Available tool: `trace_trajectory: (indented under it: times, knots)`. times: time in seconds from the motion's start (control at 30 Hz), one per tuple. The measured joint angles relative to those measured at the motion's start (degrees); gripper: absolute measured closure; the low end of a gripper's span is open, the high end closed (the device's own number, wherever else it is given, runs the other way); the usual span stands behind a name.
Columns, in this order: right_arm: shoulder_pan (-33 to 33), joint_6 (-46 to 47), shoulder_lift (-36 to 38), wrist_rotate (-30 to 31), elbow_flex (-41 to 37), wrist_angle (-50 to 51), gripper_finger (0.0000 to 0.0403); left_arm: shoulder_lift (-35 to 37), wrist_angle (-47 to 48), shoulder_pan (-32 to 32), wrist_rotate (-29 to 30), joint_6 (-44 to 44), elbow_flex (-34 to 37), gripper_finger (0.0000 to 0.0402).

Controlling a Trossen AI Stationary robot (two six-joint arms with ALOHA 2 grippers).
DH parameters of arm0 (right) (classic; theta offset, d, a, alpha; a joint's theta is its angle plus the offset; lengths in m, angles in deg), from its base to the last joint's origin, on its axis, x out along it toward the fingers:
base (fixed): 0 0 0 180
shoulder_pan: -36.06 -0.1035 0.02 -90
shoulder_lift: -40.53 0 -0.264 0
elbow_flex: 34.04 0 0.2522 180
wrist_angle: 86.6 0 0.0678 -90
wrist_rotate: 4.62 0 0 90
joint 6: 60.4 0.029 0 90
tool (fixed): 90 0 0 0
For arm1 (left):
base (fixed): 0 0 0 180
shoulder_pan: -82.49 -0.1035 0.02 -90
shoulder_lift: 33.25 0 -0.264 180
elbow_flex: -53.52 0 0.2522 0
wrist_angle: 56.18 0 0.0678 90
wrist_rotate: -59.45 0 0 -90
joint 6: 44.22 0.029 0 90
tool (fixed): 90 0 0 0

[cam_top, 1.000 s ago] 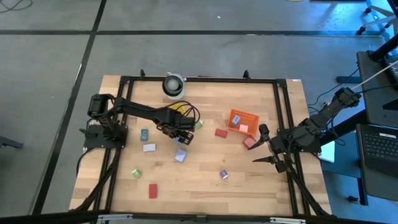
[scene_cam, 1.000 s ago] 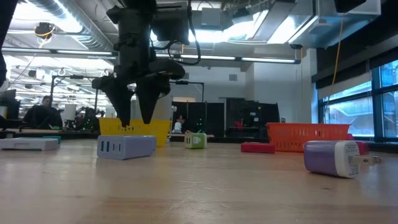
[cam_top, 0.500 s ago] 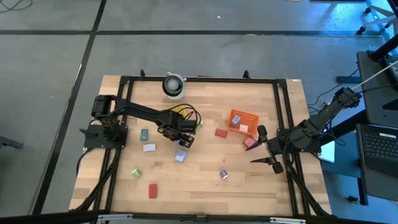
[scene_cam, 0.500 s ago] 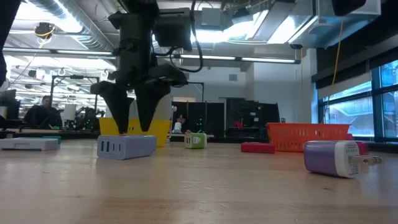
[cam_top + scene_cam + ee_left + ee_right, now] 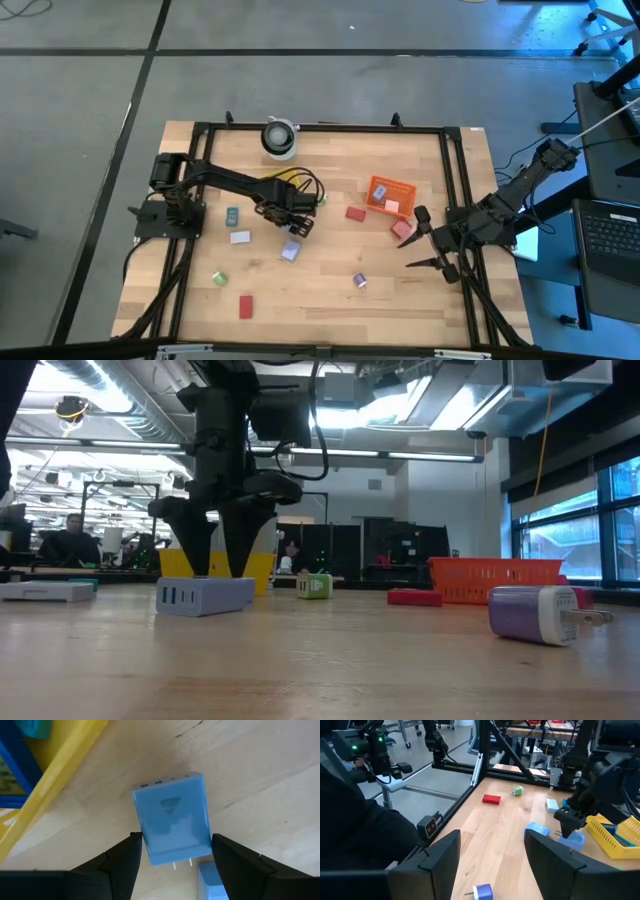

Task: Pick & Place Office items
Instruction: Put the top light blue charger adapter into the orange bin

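My left gripper [image 5: 292, 224] points straight down, open, over a pale blue charger block [image 5: 172, 822] that lies flat on the wooden table. Its two fingers [image 5: 125, 862] stand on either side of the block's plug end without touching it. A second pale blue block [image 5: 291, 251] lies just nearer; in the low view a block like it [image 5: 205, 595] stands in front of the left gripper [image 5: 218, 572]. My right gripper [image 5: 418, 240] hovers open at the table's right side, pointing left, with nothing between its fingers. More office items lie scattered: a teal one [image 5: 232, 215], a white one [image 5: 240, 237], a green one [image 5: 219, 278], a red one [image 5: 245, 305].
The yellow mesh basket [image 5: 55, 785] stands right beside the left gripper on its far side. The orange mesh basket [image 5: 392, 188] sits to the right, with a red block [image 5: 354, 212] and a pink one [image 5: 402, 229] near it. A lavender plug block [image 5: 535, 612] lies near the front.
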Motion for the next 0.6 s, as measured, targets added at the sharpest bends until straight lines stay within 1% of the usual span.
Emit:
trace_trajectory:
  times: [0.2, 0.47, 0.6]
  knots:
    - [-0.07, -0.20, 0.00, 0.00, 0.00, 0.00, 0.0181, -0.48, -1.47, -0.10, 0.01, -0.58, 0.00, 0.0166]
    - [-0.07, -0.19, 0.00, -0.02, 0.00, 0.00, 0.0181, -3.98, -2.69, -0.12, -0.35, -0.66, -0.07, 0.0166]
    - [-0.07, -0.22, 0.00, -0.02, 0.00, 0.00, 0.0181, -4.50, -2.63, -0.11, -0.34, -0.31, -0.10, 0.0166]
